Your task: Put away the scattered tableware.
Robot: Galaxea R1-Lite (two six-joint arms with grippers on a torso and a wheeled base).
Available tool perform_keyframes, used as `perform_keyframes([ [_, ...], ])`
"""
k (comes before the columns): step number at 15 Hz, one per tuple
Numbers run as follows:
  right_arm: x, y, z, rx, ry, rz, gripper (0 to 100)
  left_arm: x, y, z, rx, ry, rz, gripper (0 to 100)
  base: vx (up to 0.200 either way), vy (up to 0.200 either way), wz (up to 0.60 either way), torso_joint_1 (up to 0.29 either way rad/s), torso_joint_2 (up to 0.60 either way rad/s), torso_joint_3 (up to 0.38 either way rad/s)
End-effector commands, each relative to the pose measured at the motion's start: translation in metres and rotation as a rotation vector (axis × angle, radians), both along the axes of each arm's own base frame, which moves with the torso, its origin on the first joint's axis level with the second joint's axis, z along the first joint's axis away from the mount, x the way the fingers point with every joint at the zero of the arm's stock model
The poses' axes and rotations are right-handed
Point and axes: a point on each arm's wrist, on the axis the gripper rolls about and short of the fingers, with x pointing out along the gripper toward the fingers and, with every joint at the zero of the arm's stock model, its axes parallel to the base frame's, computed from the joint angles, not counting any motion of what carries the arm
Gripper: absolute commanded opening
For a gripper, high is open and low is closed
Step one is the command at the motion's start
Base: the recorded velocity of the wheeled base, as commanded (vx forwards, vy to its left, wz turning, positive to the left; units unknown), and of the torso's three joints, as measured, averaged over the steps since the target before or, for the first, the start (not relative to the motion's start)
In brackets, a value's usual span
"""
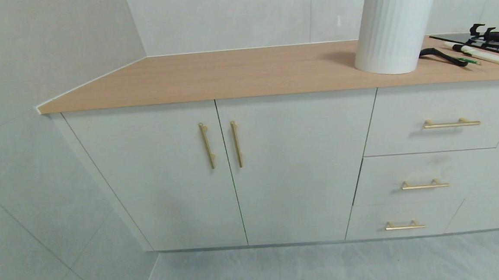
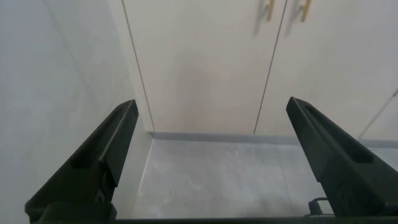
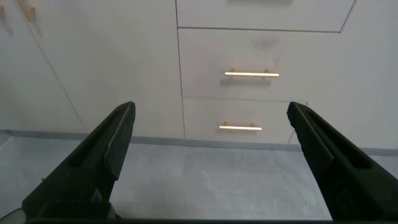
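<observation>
Pale grey wall tiles (image 1: 31,49), smooth and matte, at 9 o'clock in the head view. The countertop (image 1: 210,73) is a flat wood-grain slab in light brown, running from 10 to 3 o'clock. Under it are two flat white cabinet doors (image 1: 156,176), both closed, with a pair of slim brass bar handles (image 1: 207,145) set upright along the centre seam. The floor (image 1: 283,268) at 6 o'clock is grey tile.

Left gripper (image 2: 211,102): black tapered fingers spread wide apart with nothing between them. It hangs low in front of the cabinet doors, above the floor.

At 1 o'clock a tall ribbed white cylinder (image 1: 394,23) with a matte finish stands upright on the countertop. Its inside is hidden, so its contents cannot be told.

Just right of its base is the tableware. A black-handled utensil (image 1: 443,56), curved, lies flat on the wood with one end close to the cylinder. Beside it a white-handled utensil (image 1: 489,56), long and straight, lies at a slant. A small green piece (image 1: 470,60) sits between the two. A black hob (image 1: 492,36) with a pan support is at 2 o'clock, behind them.

Three white drawers (image 1: 403,104) are stacked at 3 to 4 o'clock, all closed, each with a horizontal brass bar.

Right gripper (image 3: 211,104): black fingers wide apart and holding nothing, low in front of the lower drawers, well away from the tableware.
</observation>
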Motion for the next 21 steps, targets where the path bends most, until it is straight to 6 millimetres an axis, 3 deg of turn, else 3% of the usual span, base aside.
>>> perform_keyframes([
  [1,0.0002,0.0,0.0,0.0,0.002,0.001,100,0.0001,0.0,0.0001,-0.002,0.001,0.001,100,0.2,0.0,0.0,0.002,0.0,-0.002],
  [7,0.0002,0.0001,0.0,0.004,0.003,0.004,100,0.0001,0.0,0.0001,-0.002,0.001,0.001,100,0.0,0.0,0.0,0.0,0.0,0.0],
  [21,0.0002,0.0001,0.0,0.004,0.003,0.004,100,0.0001,0.0,0.0001,-0.003,0.001,0.001,100,0.0,-0.186,0.0,0.003,0.0,0.0],
])
